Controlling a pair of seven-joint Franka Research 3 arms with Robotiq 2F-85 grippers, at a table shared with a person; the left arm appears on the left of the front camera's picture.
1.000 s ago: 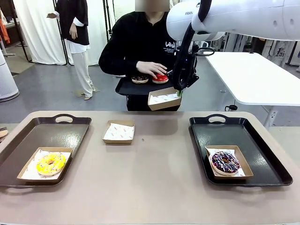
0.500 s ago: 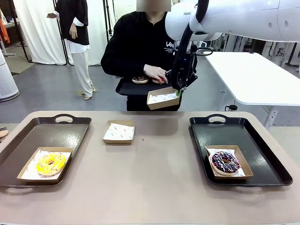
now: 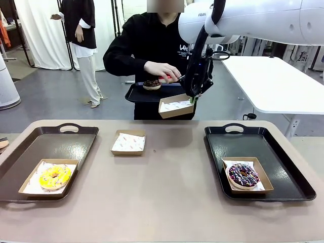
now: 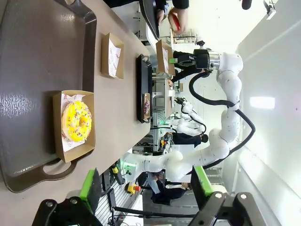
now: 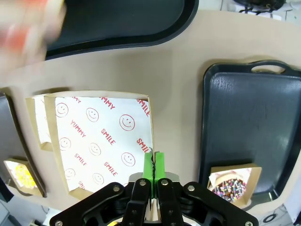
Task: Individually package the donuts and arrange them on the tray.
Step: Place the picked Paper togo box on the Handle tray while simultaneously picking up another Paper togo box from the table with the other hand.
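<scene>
My right gripper (image 3: 192,99) is shut on the rim of a paper-lined cardboard box (image 3: 176,106), holding it in the air beside the black tray (image 3: 144,95) that the person holds. In the right wrist view the green fingertips (image 5: 153,165) pinch the box's edge (image 5: 101,141). The person's hand holds the red donut (image 3: 167,77) just above a chocolate donut (image 3: 151,84) on that tray. A yellow donut (image 3: 54,176) lies boxed on the left tray (image 3: 76,144). A sprinkled chocolate donut (image 3: 243,175) lies boxed on the right tray (image 3: 238,144). My left gripper (image 4: 146,186) is open off to the side, out of the front view.
An empty lined box (image 3: 128,142) sits on the table between the two trays. A white table (image 3: 278,83) stands at the far right. Bare tabletop lies in the middle and along the near edge.
The person's hand has lifted the red donut off the hand-held tray. My right arm shifted slightly left with the box a second ago, then held still.
</scene>
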